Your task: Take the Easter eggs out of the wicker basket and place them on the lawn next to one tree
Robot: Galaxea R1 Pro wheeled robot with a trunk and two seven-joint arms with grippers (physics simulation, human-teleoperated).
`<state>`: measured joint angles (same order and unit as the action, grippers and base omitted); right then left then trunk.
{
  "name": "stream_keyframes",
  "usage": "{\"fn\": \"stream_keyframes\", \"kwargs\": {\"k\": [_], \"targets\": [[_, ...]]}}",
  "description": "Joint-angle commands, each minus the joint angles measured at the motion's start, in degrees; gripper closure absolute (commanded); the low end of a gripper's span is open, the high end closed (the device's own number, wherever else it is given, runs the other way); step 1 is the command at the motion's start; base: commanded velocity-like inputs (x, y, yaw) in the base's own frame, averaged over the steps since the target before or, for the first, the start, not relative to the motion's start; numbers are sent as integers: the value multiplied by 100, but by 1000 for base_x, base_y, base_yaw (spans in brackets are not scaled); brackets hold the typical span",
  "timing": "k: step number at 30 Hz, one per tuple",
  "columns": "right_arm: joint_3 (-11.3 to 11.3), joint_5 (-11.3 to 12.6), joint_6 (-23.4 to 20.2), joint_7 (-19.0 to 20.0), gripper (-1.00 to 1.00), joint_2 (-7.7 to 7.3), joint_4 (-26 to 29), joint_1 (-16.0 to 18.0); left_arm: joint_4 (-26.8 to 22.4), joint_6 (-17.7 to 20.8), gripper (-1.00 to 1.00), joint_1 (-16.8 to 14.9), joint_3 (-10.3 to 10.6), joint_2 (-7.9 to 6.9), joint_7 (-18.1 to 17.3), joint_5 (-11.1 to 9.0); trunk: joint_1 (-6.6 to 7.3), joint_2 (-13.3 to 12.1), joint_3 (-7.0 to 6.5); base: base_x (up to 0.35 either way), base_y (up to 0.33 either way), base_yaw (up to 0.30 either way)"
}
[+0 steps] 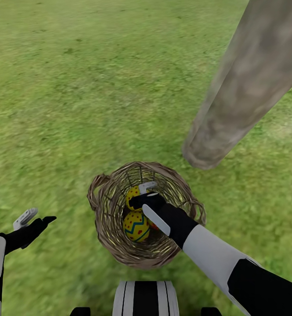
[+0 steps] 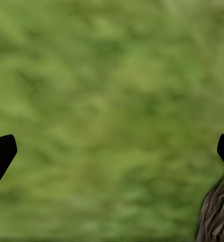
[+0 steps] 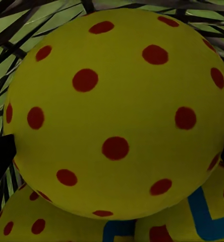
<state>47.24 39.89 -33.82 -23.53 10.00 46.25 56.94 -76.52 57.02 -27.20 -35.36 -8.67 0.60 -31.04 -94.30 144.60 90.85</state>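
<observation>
The brown wicker basket sits on the lawn just in front of me. My right gripper reaches inside it, open, with its fingers either side of a yellow Easter egg with red dots. That egg is partly hidden by the hand in the head view. A second egg with a blue zigzag lies closer to me. Parts of lower eggs show under the dotted one. My left gripper hovers open over the grass to the left of the basket. The grey-beige tree trunk rises just beyond the basket, to the right.
Grass stretches away on all sides of the basket and the trunk. The basket's rim shows at the edge of the left wrist view. My own base stands just this side of the basket.
</observation>
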Motion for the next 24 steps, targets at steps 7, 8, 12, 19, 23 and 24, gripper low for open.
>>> {"fn": "stream_keyframes", "kwargs": {"k": [7, 8, 12, 19, 23, 24], "targets": [[13, 212, 36, -46, 100, 0, -151, 1, -3, 29, -100, -5, -6, 0, 11, -16, 7, -3, -62, 0, 0, 0], [13, 212, 34, -46, 100, 0, -151, 1, -1, 29, -100, -5, -4, -1, 11, -16, 9, -5, -84, 0, 0, 0], [13, 221, 33, -46, 100, 0, -151, 1, 0, 29, -100, -4, 2, 5, 12, -8, 12, -6, -106, 0, 0, 0], [13, 222, 33, -46, 100, 0, -151, 1, 3, 29, -100, -5, -3, 6, 18, -14, 12, -6, -106, 0, 0, 0], [7, 226, 33, -46, 100, 0, -151, 1, 1, 29, -100, -2, -2, 5, 27, -9, 12, -6, -106, 0, 0, 0], [8, 227, 33, -46, 100, 0, -151, 1, 3, 29, -100, -3, 0, 5, 31, -8, 12, -6, -106, 0, 0, 0]]}}
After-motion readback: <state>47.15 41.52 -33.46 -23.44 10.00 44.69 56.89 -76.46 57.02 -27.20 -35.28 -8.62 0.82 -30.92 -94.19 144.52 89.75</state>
